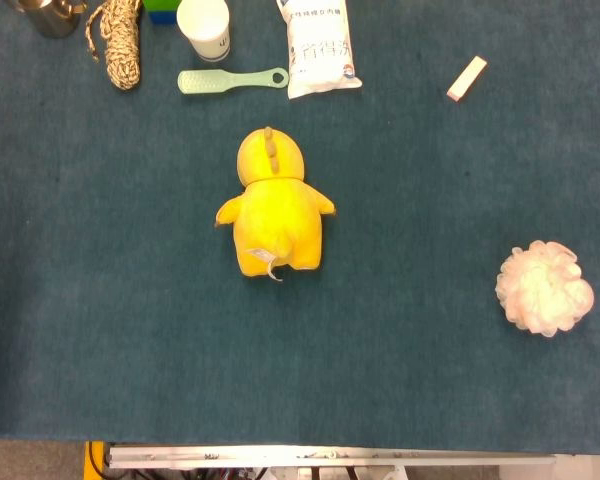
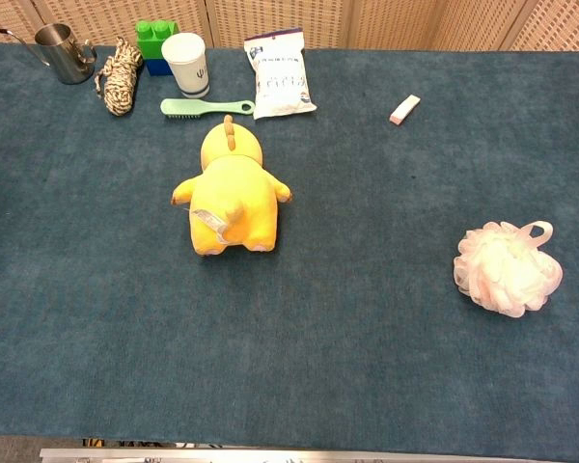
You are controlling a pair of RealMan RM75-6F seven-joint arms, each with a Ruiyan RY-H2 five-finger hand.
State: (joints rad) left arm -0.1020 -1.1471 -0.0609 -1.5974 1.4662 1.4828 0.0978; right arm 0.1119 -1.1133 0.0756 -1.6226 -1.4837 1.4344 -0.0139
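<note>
With neither robot hand visible, perhaps we haven't started: reaching the yellow plush toy, below the green brush, comes first.

yellow plush toy, pale pink bath pouf, blue tablecloth

A yellow plush toy lies face down at the centre of the blue carpeted table. Beyond it lie a pale green plastic brush, a white paper cup and a white printed packet. A pale pink mesh bath sponge rests well apart, to the side.
</note>
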